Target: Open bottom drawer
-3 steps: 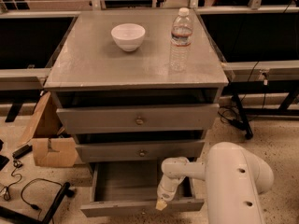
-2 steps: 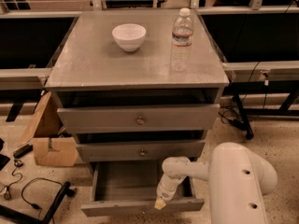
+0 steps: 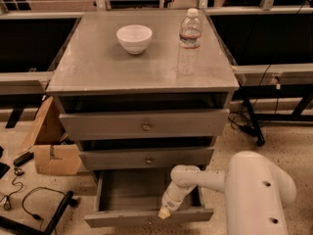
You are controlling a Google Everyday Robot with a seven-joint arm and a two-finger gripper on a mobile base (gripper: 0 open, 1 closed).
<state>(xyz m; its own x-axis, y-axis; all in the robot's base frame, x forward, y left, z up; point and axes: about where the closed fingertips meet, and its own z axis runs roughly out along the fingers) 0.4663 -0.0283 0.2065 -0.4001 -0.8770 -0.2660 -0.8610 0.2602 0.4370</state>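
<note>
Drawer location: we find the shallow grey bottom drawer (image 3: 132, 192) at the foot of the grey three-drawer cabinet. It is pulled out toward the camera, so its bare tray floor shows. Its slim front panel runs near the lower edge of the view.

The pale-tipped gripper (image 3: 164, 212) of the white robot arm (image 3: 254, 190) sits at the top edge of that panel, right of centre. We cannot tell whether it is parted or closed. The arm's bulky body fills the lower right corner, just beside the drawer's right end.

Above, we count two taller grey drawers, the middle drawer (image 3: 112, 159) and the top drawer (image 3: 98, 125). Each has one small round knob and a dark gap above it.

The flat grey cabinet top (image 3: 98, 67) carries one round white bowl (image 3: 134, 37) and one clear plastic water bottle (image 3: 189, 42), upright and apart from the bowl.

The speckled beige floor (image 3: 274, 138) lies open to the drawer's left front. One brown cardboard box (image 3: 54, 155) stands just beside the cabinet's left side. One black cable (image 3: 29, 199) loops on the floor near it.
</note>
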